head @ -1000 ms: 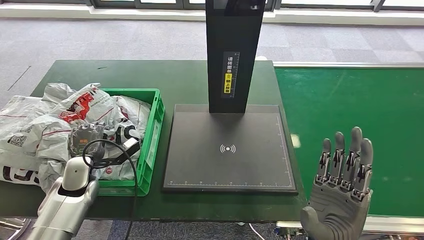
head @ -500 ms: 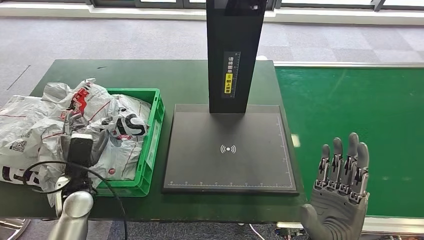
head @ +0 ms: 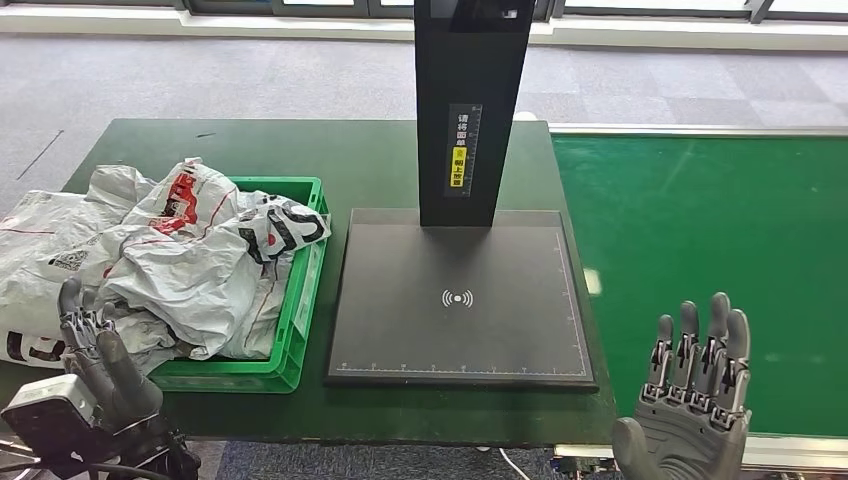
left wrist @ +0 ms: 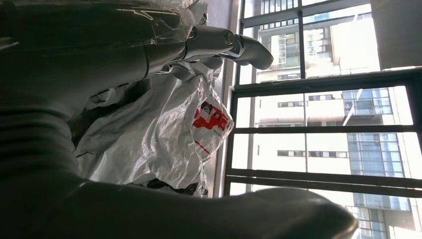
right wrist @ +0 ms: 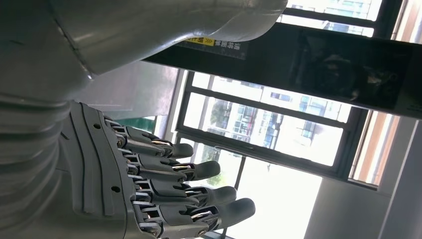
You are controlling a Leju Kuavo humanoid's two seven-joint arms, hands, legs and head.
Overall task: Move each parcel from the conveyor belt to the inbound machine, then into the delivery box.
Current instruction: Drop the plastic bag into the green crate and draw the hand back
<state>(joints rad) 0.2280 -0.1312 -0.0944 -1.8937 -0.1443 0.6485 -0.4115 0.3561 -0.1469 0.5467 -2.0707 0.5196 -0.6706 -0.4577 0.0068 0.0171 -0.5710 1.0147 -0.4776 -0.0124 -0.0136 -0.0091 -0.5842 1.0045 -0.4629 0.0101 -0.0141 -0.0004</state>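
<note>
The right hand point(head: 690, 415) beside the scanner plate point(head: 460, 300) has a grey ribbed palm cover, a thick grey thumb and dark fingers with silver metal links; the left hand point(head: 105, 365) has dark fingers, a pale grey block and black cable at its wrist

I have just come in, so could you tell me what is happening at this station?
The robot is sorting parcels. Grey plastic parcels are heaped in and beside the green delivery box, while the black inbound machine's plate and the conveyor belt are bare. Both the left hand and the right hand hold nothing, fingers spread, near the table's front edge.
</note>
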